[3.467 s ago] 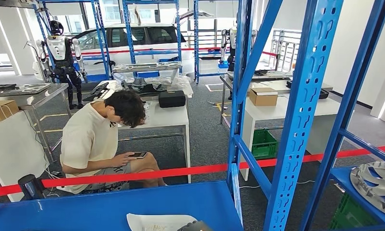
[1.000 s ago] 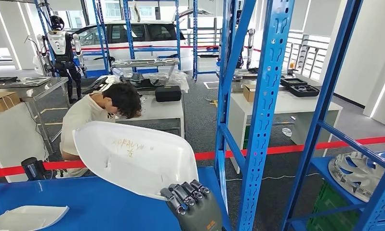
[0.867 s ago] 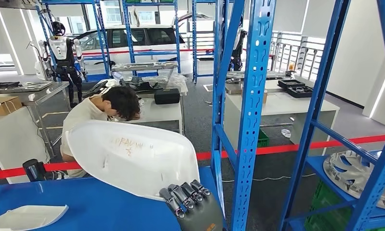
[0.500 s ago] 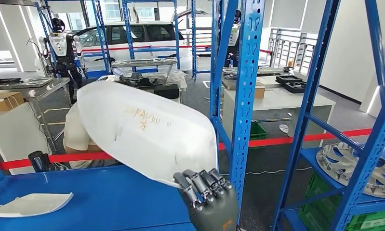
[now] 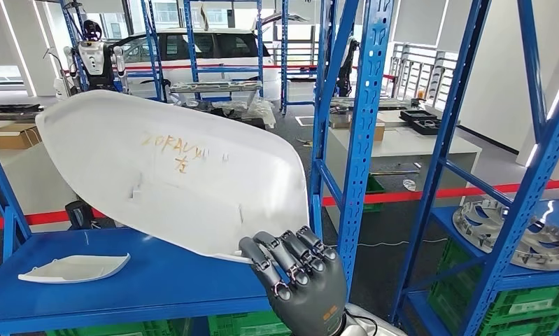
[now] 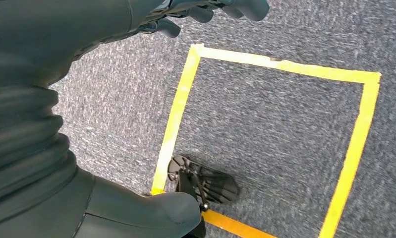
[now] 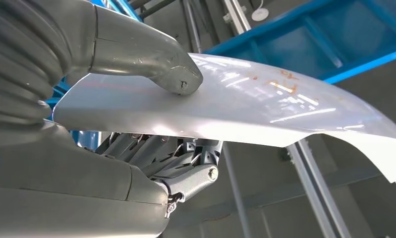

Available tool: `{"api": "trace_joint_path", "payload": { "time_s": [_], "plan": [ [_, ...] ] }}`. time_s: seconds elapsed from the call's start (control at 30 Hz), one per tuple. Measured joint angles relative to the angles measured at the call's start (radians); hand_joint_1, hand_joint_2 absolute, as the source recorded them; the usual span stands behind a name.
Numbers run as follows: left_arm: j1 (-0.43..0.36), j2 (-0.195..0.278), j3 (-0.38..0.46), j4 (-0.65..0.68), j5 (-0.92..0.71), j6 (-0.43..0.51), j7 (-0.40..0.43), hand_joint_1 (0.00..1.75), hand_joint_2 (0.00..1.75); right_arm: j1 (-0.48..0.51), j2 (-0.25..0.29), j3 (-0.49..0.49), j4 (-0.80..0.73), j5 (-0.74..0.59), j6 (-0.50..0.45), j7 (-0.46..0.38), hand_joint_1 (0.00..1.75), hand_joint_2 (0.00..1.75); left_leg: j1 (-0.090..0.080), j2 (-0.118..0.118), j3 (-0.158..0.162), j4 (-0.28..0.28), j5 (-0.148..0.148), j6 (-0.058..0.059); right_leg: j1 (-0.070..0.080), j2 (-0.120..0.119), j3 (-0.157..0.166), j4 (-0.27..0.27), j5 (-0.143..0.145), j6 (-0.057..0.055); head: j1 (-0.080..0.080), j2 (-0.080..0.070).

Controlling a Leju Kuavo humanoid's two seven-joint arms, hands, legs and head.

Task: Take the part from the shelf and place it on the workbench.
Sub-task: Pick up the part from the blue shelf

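The right hand (image 5: 299, 276) grips the near-right edge of a smooth, curved white plastic panel (image 5: 171, 171), raised above the blue steel shelf (image 5: 150, 280); the left hand (image 6: 205, 10) hangs with fingers curled, holding nothing.

Glossy white plastic part (image 5: 171, 168); blue painted metal shelf (image 5: 366, 126)

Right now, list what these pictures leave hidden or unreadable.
- Head view: the right hand has its thumb hidden behind the white part.
- Head view: the end of the top line of orange writing on the part is too faint to read.
- Left wrist view: the left hand has its fingers cut off by the frame edge.
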Motion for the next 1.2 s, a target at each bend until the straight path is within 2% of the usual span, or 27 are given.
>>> {"api": "trace_joint_path", "payload": {
  "time_s": [0.03,0.07,0.17,0.2,0.23,0.27,0.33,0.37,0.4,0.43,0.5,0.57,0.6,0.67,0.7,0.73,0.77,0.83,0.87,0.9,0.93,0.97,1.0,1.03,1.1,1.13,1.2],
  "plan": [
    [0.0,-0.001,0.0,0.0,0.0,0.0,0.0,0.0,1.75,-0.016,0.0,0.015,-0.001,0.0,0.004,0.034,1.75,1.75,0.0,0.0,-0.006,0.004,0.006,-0.005,0.003,0.0,0.034,-0.05,-0.011,-0.006,0.0,0.0],
    [-0.001,-0.001,0.0,0.0,0.0,0.0,0.001,0.0,1.75,-0.032,0.001,0.03,-0.003,0.0,0.009,0.07,1.75,1.75,-0.001,0.001,-0.008,0.005,0.01,-0.01,0.006,0.001,0.051,-0.078,-0.023,-0.01,0.0,0.0],
    [-0.003,-0.001,0.0,0.0,0.0,0.001,0.002,0.0,1.75,-0.082,0.006,0.098,-0.003,-0.002,0.029,0.156,1.75,1.75,0.001,0.001,-0.008,0.001,0.027,-0.024,0.006,0.001,0.044,-0.088,-0.01,-0.023,0.0,0.0],
    [-0.004,-0.001,0.0,0.0,0.0,0.002,0.002,0.0,1.75,-0.099,0.01,0.13,-0.003,-0.001,0.037,0.168,1.75,1.75,0.002,0.0,-0.014,0.006,0.02,-0.03,0.004,0.0,0.039,-0.091,0.0,-0.03,0.0,0.0],
    [-0.003,-0.001,0.0,0.0,0.0,0.004,0.002,0.0,1.75,-0.112,0.016,0.159,-0.003,0.0,0.043,0.171,1.75,1.75,0.003,-0.002,-0.024,0.026,-0.006,-0.037,0.002,-0.002,0.03,-0.095,0.012,-0.037,0.0,0.0],
    [-0.003,-0.001,0.0,0.0,0.0,0.005,0.002,0.0,1.75,-0.124,0.022,0.185,-0.003,0.0,0.047,0.172,1.75,1.75,0.005,-0.003,-0.038,0.065,-0.049,-0.043,0.0,-0.004,0.018,-0.098,0.025,-0.042,0.0,-0.001],
    [-0.002,-0.002,0.0,0.001,0.001,0.007,0.002,0.0,1.75,-0.147,0.033,0.22,-0.003,0.0,0.056,0.174,1.75,1.75,0.011,-0.004,-0.071,0.19,-0.146,-0.054,0.001,-0.004,-0.012,-0.097,0.05,-0.046,-0.001,-0.001],
    [-0.002,-0.002,0.0,0.001,0.001,0.008,0.002,0.0,1.75,-0.155,0.037,0.234,-0.003,0.0,0.059,0.175,1.75,1.75,0.013,-0.004,-0.08,0.247,-0.168,-0.059,0.001,-0.005,-0.029,-0.096,0.062,-0.045,-0.001,-0.001],
    [-0.001,-0.002,0.0,0.001,0.001,0.008,0.001,0.0,1.75,-0.16,0.04,0.247,-0.003,0.0,0.062,0.175,1.75,1.75,0.015,-0.004,-0.075,0.28,-0.166,-0.062,0.001,-0.006,-0.045,-0.096,0.075,-0.043,-0.001,-0.001],
    [-0.001,-0.002,0.0,0.001,0.002,0.009,0.001,0.0,1.75,-0.164,0.042,0.258,-0.003,0.0,0.063,0.176,1.75,1.75,0.017,-0.004,-0.058,0.283,-0.147,-0.064,0.0,-0.008,-0.061,-0.095,0.087,-0.041,-0.002,-0.001],
    [-0.001,-0.002,0.0,0.0,0.002,0.009,0.001,0.0,1.75,-0.172,0.045,0.275,-0.003,0.0,0.064,0.176,1.75,1.75,0.022,-0.004,0.029,0.191,-0.104,-0.065,0.0,-0.009,-0.09,-0.091,0.109,-0.033,-0.002,-0.001],
    [-0.002,-0.003,0.0,0.0,0.002,0.01,0.001,0.0,1.75,-0.182,0.048,0.284,-0.003,-0.001,0.062,0.176,1.75,1.75,0.021,-0.007,0.129,0.049,-0.114,-0.058,0.001,-0.009,-0.109,-0.085,0.128,-0.023,-0.001,-0.001],
    [-0.003,-0.004,0.0,0.0,0.002,0.012,0.0,0.0,1.75,-0.184,0.05,0.288,-0.003,-0.001,0.06,0.176,1.75,1.75,0.019,-0.008,0.156,0.003,-0.127,-0.05,0.001,-0.009,-0.113,-0.085,0.137,-0.017,-0.001,-0.001],
    [-0.001,-0.004,0.0,0.0,0.003,0.013,-0.002,0.0,1.75,-0.184,0.052,0.298,-0.001,-0.001,0.056,0.176,1.75,1.75,0.012,-0.009,0.155,-0.019,-0.125,-0.025,-0.002,-0.01,-0.117,-0.091,0.156,-0.003,-0.001,-0.001],
    [0.0,-0.004,0.001,0.0,0.003,0.014,-0.002,0.0,1.75,-0.183,0.052,0.303,0.001,-0.001,0.052,0.176,1.75,1.75,0.011,-0.006,0.148,-0.02,-0.115,-0.015,-0.004,-0.009,-0.122,-0.088,0.151,0.003,-0.001,-0.001],
    [0.002,-0.003,0.001,0.0,0.002,0.014,-0.003,0.0,1.75,-0.182,0.051,0.307,0.003,-0.001,0.049,0.176,1.75,1.75,0.01,-0.004,0.14,-0.021,-0.104,-0.005,-0.006,-0.008,-0.131,-0.072,0.127,0.008,-0.001,-0.001],
    [0.002,-0.002,0.001,0.0,0.002,0.015,-0.004,0.0,1.75,-0.182,0.051,0.309,0.006,-0.001,0.047,0.176,1.75,1.75,0.01,-0.002,0.129,-0.022,-0.091,0.003,-0.007,-0.006,-0.145,-0.037,0.086,0.011,-0.001,-0.001],
    [0.003,-0.001,0.001,-0.001,0.0,0.015,-0.007,0.0,1.75,-0.181,0.049,0.313,0.009,-0.002,0.045,0.176,1.75,1.75,0.008,0.001,0.1,-0.021,-0.067,0.013,-0.007,-0.005,-0.178,0.081,-0.018,0.014,0.0,-0.001],
    [0.003,-0.001,0.001,-0.001,-0.002,0.015,-0.007,0.0,1.75,-0.18,0.047,0.316,0.01,-0.002,0.047,0.176,1.75,1.75,0.005,0.002,0.083,-0.02,-0.054,0.015,-0.005,-0.004,-0.189,0.144,-0.049,0.013,0.0,-0.001],
    [0.003,-0.001,0.001,-0.001,-0.005,0.015,-0.007,0.0,1.75,-0.178,0.044,0.32,0.011,-0.002,0.049,0.176,1.75,1.75,0.003,0.002,0.065,-0.018,-0.042,0.016,-0.003,-0.004,-0.189,0.188,-0.057,0.011,0.0,-0.001],
    [0.003,-0.001,0.001,-0.001,-0.009,0.015,-0.006,0.0,1.75,-0.176,0.04,0.322,0.011,-0.002,0.052,0.176,1.75,1.75,0.001,0.002,0.047,-0.015,-0.031,0.017,0.0,-0.003,-0.175,0.203,-0.043,0.008,0.0,-0.001],
    [0.002,-0.001,0.002,-0.001,-0.013,0.014,-0.005,0.0,1.75,-0.173,0.034,0.324,0.012,-0.002,0.054,0.176,1.75,1.75,0.0,0.002,0.03,-0.01,-0.02,0.017,0.004,-0.003,-0.144,0.185,-0.017,0.003,0.0,-0.001],
    [0.002,-0.001,0.002,-0.001,-0.015,0.013,-0.002,0.0,1.75,-0.17,0.027,0.323,0.012,-0.002,0.056,0.176,1.75,1.75,0.0,0.002,0.015,-0.005,-0.012,0.016,0.008,-0.003,-0.096,0.135,0.008,-0.003,0.001,-0.001],
    [0.001,-0.001,0.002,-0.001,-0.017,0.013,0.0,0.0,1.75,-0.167,0.02,0.319,0.011,-0.002,0.055,0.176,1.75,1.75,0.0,0.002,0.003,-0.001,-0.004,0.014,0.014,-0.003,-0.04,0.062,0.01,-0.011,0.0,-0.001],
    [0.0,-0.003,0.002,-0.001,-0.019,0.012,0.002,0.0,1.75,-0.157,0.007,0.305,0.009,-0.002,0.049,0.176,1.75,1.75,0.0,0.003,-0.009,0.004,0.012,0.006,0.023,-0.004,0.045,-0.063,-0.01,-0.024,0.0,-0.001],
    [-0.001,-0.003,0.002,-0.001,-0.02,0.012,0.002,0.0,1.75,-0.146,0.001,0.295,0.008,-0.002,0.042,0.176,1.75,1.75,0.002,0.003,-0.01,0.002,0.02,0.0,0.026,-0.004,0.062,-0.096,-0.022,-0.029,0.0,-0.001],
    [-0.001,-0.003,0.003,0.0,-0.021,0.01,0.001,0.0,1.75,-0.098,-0.008,0.273,0.007,-0.002,0.024,0.171,1.75,1.75,0.005,0.003,-0.009,-0.007,0.036,-0.012,0.027,-0.004,0.062,-0.114,-0.005,-0.039,0.001,-0.001]
  ]
}}
